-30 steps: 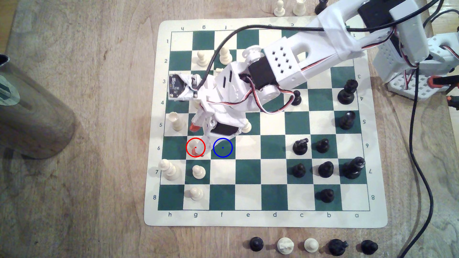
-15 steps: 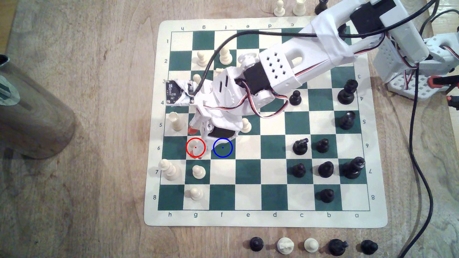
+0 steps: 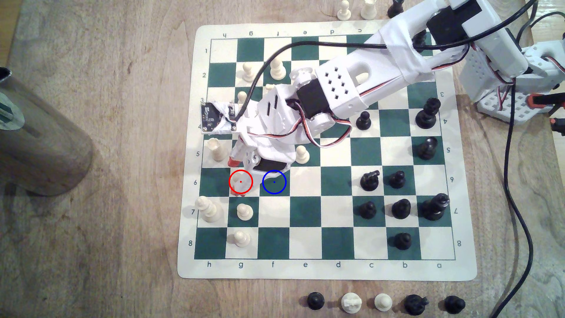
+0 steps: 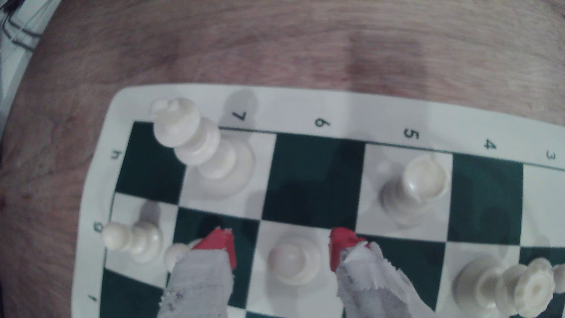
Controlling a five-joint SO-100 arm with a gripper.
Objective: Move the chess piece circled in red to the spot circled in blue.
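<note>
Straddling the chess piece (image 4: 294,260) low in the wrist frame's centre, the spread gripper (image 4: 282,249) touches nothing; closing off-centre could tip it toward the neighbouring pawn (image 4: 131,241) before reaching the spot (image 3: 274,182)

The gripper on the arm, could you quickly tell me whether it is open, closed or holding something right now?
Gripper: open, holding nothing; its red-tipped fingers straddle the small cream-white plastic pawn without touching it.

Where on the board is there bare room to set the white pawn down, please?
The blue-ringed spot is bare, and so are the squares running from it toward the exterior view's right, up to the black pieces. It is crowded around the pawn: the open gripper straddles it, with white pieces beside.
</note>
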